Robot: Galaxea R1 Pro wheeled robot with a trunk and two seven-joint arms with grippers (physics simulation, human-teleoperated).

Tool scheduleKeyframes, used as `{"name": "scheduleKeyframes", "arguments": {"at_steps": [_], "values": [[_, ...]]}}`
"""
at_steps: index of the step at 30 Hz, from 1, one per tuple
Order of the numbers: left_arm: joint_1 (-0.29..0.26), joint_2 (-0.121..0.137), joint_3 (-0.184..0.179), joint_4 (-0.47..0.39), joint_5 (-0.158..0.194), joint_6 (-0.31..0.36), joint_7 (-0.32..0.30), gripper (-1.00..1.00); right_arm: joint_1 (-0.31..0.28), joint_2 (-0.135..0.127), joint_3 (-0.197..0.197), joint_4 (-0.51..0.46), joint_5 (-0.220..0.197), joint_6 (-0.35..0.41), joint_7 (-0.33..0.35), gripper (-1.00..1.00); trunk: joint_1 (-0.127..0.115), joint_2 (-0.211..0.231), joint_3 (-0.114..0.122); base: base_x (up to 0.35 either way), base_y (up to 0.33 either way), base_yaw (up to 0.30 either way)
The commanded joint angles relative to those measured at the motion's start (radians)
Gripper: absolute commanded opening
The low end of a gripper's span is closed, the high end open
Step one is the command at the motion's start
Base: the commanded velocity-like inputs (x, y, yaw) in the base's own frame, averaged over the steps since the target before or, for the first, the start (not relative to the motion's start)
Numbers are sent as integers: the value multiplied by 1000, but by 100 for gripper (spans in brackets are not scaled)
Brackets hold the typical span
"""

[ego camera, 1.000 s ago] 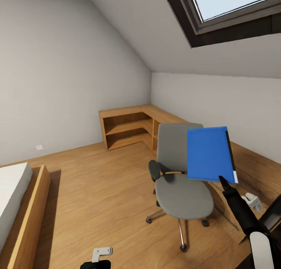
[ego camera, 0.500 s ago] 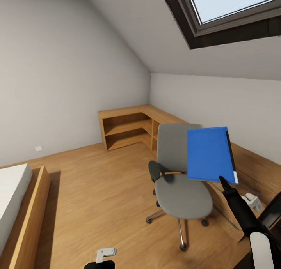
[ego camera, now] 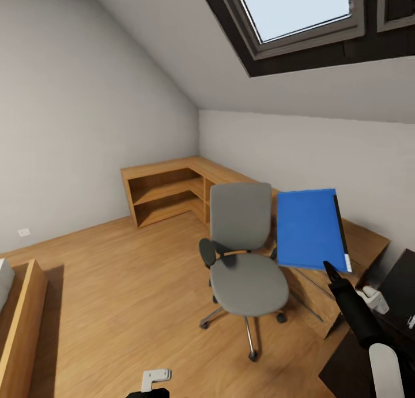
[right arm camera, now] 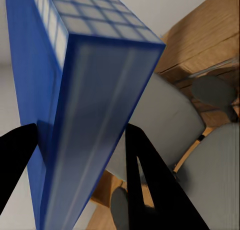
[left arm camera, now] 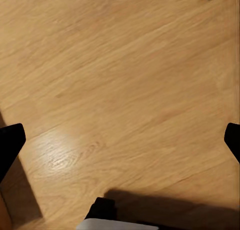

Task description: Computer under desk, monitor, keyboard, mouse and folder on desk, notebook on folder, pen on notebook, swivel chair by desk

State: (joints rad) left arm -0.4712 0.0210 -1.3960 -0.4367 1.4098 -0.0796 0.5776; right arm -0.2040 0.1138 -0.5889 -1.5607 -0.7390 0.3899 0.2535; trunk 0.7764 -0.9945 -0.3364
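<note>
My right gripper (ego camera: 330, 270) is shut on the lower edge of the blue folder (ego camera: 308, 229) and holds it upright in the air, to the right of the grey swivel chair (ego camera: 245, 254). In the right wrist view the folder (right arm camera: 75, 110) sits between the two black fingers (right arm camera: 145, 175), with the chair's back behind it. The chair's seat is bare and it stands on the floor by the wooden desk (ego camera: 369, 242). My left gripper (left arm camera: 120, 140) hangs open over bare floor with nothing between its fingers. A dark flat object (ego camera: 400, 291) stands at the lower right; I cannot tell what it is.
A low wooden corner shelf unit (ego camera: 167, 190) runs along the far walls into the desk. A bed with a wooden frame (ego camera: 23, 311) is at the far left. The ceiling slopes, with a skylight (ego camera: 300, 11) above. Open wooden floor (ego camera: 127, 282) lies between bed and chair.
The whole picture has shifted left, so the camera has turned right; more desk and the dark object now show. The folder stays held in the right gripper.
</note>
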Motion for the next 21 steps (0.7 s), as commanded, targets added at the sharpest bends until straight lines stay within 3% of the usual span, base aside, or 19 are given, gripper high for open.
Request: {"name": "scheduleKeyframes", "arguments": {"at_steps": [1,6,7,9,12,21], "values": [[-1,1,-8,6,24,-8,5,100,-2,1,-3,0,-7,9,1,-100,-4,6,2,-145,0,-282],[-1,0,-8,36,42,-6,-32,100,-2,1,-3,1,-6,9,1,-100,-23,41,18,-50,0,-289],[-1,-13,-7,98,45,-5,-122,100,-2,1,-3,2,-5,9,1,-100,-27,48,21,-8,0,-292],[-1,-37,-5,183,45,-4,-227,100,-2,1,-3,2,-5,9,1,-100,-35,62,27,-4,0,-292],[-1,-65,-3,256,45,-3,-306,100,-2,1,-3,2,-5,9,1,-100,-46,83,36,-2,0,-292],[-1,-80,-1,292,44,-5,-345,100,-2,1,-3,2,-4,7,1,-100,-81,146,65,0,0,-293]]}}
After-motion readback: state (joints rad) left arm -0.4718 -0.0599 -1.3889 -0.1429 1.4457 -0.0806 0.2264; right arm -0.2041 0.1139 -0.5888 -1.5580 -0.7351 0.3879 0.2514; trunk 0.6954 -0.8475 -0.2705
